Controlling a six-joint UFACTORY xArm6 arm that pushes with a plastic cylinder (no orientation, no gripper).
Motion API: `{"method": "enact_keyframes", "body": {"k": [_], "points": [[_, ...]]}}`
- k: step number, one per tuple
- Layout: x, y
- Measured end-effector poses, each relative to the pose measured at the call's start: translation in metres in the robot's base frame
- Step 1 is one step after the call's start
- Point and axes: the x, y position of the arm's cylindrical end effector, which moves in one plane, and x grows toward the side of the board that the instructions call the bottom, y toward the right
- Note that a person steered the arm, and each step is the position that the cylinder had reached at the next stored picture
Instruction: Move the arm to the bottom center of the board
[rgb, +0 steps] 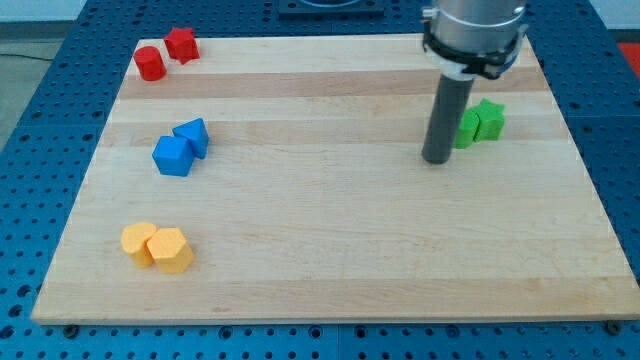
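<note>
My tip (435, 160), a bare rod with no gripper to open or close, sits just left of the green blocks (478, 122); slide it straight toward the worktop's (330, 230) bottom centre, clear of every block.

Your arm shows only its last section. At twelve o'clock on it you see a wide round collar (472, 28) of silver-grey metal, smooth and faintly glossy. Beneath that sits a thin black ring with small lugs around its edge, then a short pale band. From there a straight rod (446, 110) runs toward six o'clock, dark charcoal, plain and matte, of even thickness. My tip (435, 160) is its flat, blunt lower end, same dark colour.
</note>
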Motion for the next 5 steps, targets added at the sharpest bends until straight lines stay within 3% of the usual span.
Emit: {"method": "enact_keyframes", "body": {"k": [2, 4, 5], "points": [[0.022, -0.068], [0.022, -0.074], [0.060, -0.089]]}}
